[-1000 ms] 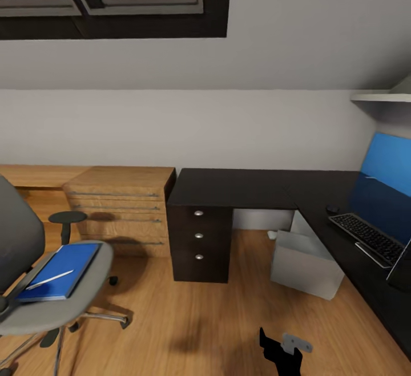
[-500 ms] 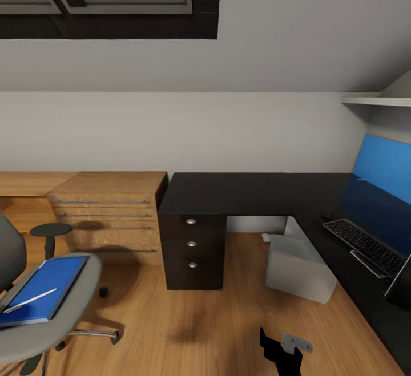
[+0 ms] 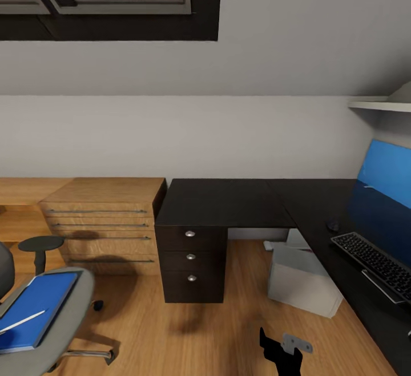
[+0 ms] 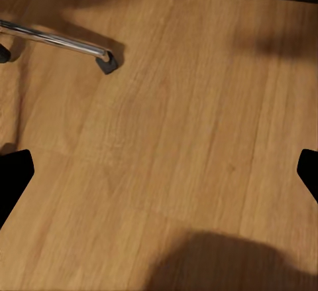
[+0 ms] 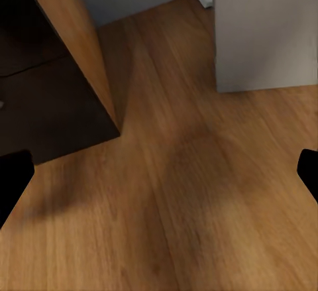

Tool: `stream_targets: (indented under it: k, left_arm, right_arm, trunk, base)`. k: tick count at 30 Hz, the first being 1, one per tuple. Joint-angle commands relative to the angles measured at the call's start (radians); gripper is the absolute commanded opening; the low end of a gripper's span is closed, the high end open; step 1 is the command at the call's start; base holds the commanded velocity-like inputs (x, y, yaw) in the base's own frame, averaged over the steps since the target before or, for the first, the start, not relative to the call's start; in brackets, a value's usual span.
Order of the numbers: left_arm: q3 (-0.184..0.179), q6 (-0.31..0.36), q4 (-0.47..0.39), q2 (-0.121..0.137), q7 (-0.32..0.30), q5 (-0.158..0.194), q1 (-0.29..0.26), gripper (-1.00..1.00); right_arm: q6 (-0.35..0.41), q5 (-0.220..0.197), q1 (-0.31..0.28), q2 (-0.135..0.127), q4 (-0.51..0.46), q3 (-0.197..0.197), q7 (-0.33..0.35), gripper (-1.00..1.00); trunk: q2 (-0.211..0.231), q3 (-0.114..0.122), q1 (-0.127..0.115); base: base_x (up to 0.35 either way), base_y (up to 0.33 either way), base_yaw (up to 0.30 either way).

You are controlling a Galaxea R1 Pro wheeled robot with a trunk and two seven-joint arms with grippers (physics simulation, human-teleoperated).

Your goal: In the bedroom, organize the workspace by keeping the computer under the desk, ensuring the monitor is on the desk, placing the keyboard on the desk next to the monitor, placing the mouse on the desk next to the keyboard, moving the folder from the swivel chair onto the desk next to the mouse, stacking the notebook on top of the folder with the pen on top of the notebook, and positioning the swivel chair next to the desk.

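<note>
1. The folder (image 3: 31, 309), bright blue, lies flat on the seat of the swivel chair (image 3: 60, 330), far off to the left of the right claw (image 3: 279, 346); a thin whitish pen (image 3: 21, 322) rests on top of it.
2. The wood cabinet (image 3: 103, 222) with long metal handles stands behind the chair, touching the left end of the desk (image 3: 228, 202).
3. The desk's black drawer unit (image 3: 191, 262) has three drawers with round knobs, all closed, so their contents cannot be seen; it is ahead of the right claw.
4. The computer (image 3: 302, 279), a pale grey box, sits on the floor under the desk, ahead and right of the claw.
5. The mouse (image 3: 333, 225) and keyboard (image 3: 374, 262) lie on the desktop, near each other, further right.
6. The left claw (image 4: 159, 172) hangs over bare floor with its fingertips wide apart, gripping nothing; a chrome chair leg is near.
7. The right claw is likewise spread wide and released, above the floor (image 5: 199, 205) between drawer unit and computer.
</note>
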Motion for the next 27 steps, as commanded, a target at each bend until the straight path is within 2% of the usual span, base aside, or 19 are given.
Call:
stream_targets:
  k: [1,16,20,22,27]
  left_arm:
    - [-0.009,-0.004,0.001,0.001,0.006,0.009,-0.001,1.00]
    - [-0.010,0.009,0.001,0.004,0.009,0.011,-0.001,1.00]
    - [-0.011,0.065,0.003,0.006,0.006,0.011,-0.001,1.00]
    - [-0.011,0.129,0.003,0.007,0.003,0.011,-0.002,1.00]
    - [-0.011,0.214,0.003,0.006,-0.006,0.010,-0.001,1.00]
  right_arm:
    - [-0.005,0.000,-0.001,0.000,0.002,-0.008,0.005,1.00]
    - [-0.005,0.000,-0.001,0.000,0.002,-0.008,0.005,1.00]
    - [-0.005,0.000,-0.001,0.000,0.002,-0.008,0.005,1.00]
    - [-0.005,0.000,-0.001,0.000,0.002,-0.008,0.005,1.00]
    - [-0.005,0.000,-0.001,0.000,0.002,-0.008,0.005,1.00]
  trunk:
    - [0.007,0.002,-0.004]
    - [0.112,0.049,-0.061]
    - [0.140,0.062,-0.077]
    - [0.154,0.068,-0.084]
    - [0.189,0.084,-0.104]
  base:
    - [0.011,0.000,0.000]
    - [0.002,0.000,0.000]
    - [0.000,0.000,0.000]
    - [0.000,0.000,0.000]
    - [0.000,0.000,0.000]
